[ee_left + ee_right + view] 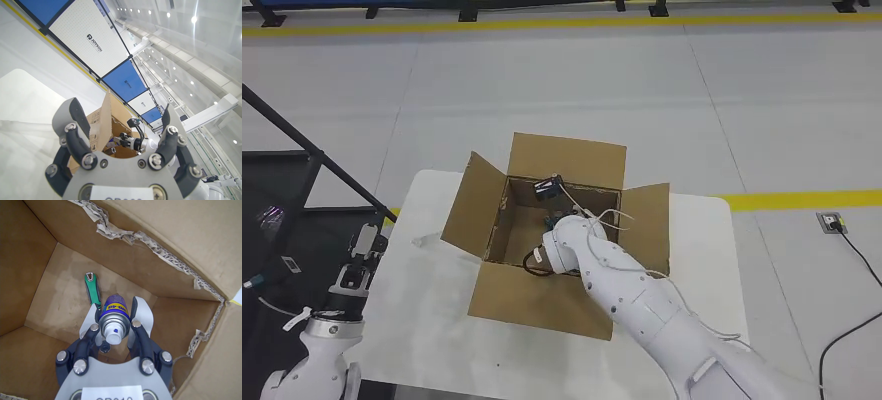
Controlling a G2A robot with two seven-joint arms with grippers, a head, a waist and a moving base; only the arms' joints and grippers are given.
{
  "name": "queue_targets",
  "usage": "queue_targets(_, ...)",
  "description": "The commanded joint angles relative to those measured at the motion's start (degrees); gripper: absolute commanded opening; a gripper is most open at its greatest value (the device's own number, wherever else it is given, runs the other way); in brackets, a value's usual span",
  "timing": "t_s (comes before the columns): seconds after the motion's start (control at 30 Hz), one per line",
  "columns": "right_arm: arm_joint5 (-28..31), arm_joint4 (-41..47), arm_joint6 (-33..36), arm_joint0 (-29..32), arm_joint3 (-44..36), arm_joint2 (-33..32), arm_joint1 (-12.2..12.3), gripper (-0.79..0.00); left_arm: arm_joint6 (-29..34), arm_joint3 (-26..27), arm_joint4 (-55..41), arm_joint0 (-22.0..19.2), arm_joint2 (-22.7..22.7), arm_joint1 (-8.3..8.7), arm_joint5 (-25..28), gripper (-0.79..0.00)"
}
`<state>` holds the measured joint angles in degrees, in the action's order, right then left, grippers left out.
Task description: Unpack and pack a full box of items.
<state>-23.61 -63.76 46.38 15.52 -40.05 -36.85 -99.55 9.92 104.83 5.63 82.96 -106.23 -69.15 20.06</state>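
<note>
An open cardboard box [532, 300] stands in the middle of the white table [422, 330]. My right arm goes down into it, and my right gripper [115, 307] is shut on a blue spray can [115, 311], white nozzle toward the wrist, held above the box floor. A green-handled tool [92, 291] lies on the floor of the box beside the can. The left wrist view also shows the right gripper [118, 141] with the can [111, 144] at the box opening. My left gripper [121, 106] is open with nothing in it, at the table's left edge [364, 245], away from the box.
The box flaps [467, 205] stand spread outward on all sides, and torn cardboard [117, 235] hangs along the inner rim. Bare table surface lies left of the box. A black frame [292, 140] stands beyond the table's left side.
</note>
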Motion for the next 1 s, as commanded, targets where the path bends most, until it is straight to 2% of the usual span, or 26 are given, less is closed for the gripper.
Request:
queue_targets(0.0,0.3,0.9,-1.4,-0.7,2.5,0.0,-0.8,-0.785,-0.1,0.0,-0.1,0.1,-0.1,0.01,0.0,0.0)
queue_targets(0.3,1.6,3.3,-3.0,-3.7,12.1,0.3,-4.3,-0.785,-0.3,0.1,-0.2,0.3,-0.2,0.04,-0.1,0.0)
queue_targets(0.33,1.8,3.5,-3.1,-3.9,12.8,0.3,-4.6,-0.686,-0.3,0.1,-0.1,0.4,-0.2,0.05,-0.1,0.0)
queue_targets(0.4,2.0,3.6,-3.5,-4.3,14.2,0.3,-5.2,-0.554,-0.3,0.2,-0.1,0.4,0.0,0.04,-0.1,0.0)
queue_targets(0.47,2.2,3.9,-3.8,-4.7,15.3,0.2,-5.7,-0.453,-0.3,0.2,-0.1,0.3,0.0,0.05,0.0,0.0)
queue_targets(0.53,2.6,4.0,-4.0,-5.1,16.3,0.1,-6.1,-0.419,-0.3,0.2,0.0,0.3,0.1,0.06,0.0,0.0)
queue_targets(0.77,3.5,4.6,-5.5,-6.2,18.5,-0.6,-7.3,-0.403,-0.6,0.3,0.2,0.4,0.2,0.07,-0.1,0.0)
queue_targets(0.97,5.0,6.8,-6.9,-7.6,17.9,-2.9,-7.2,-0.394,-2.9,0.6,3.1,0.4,-0.2,0.06,-0.7,0.0)
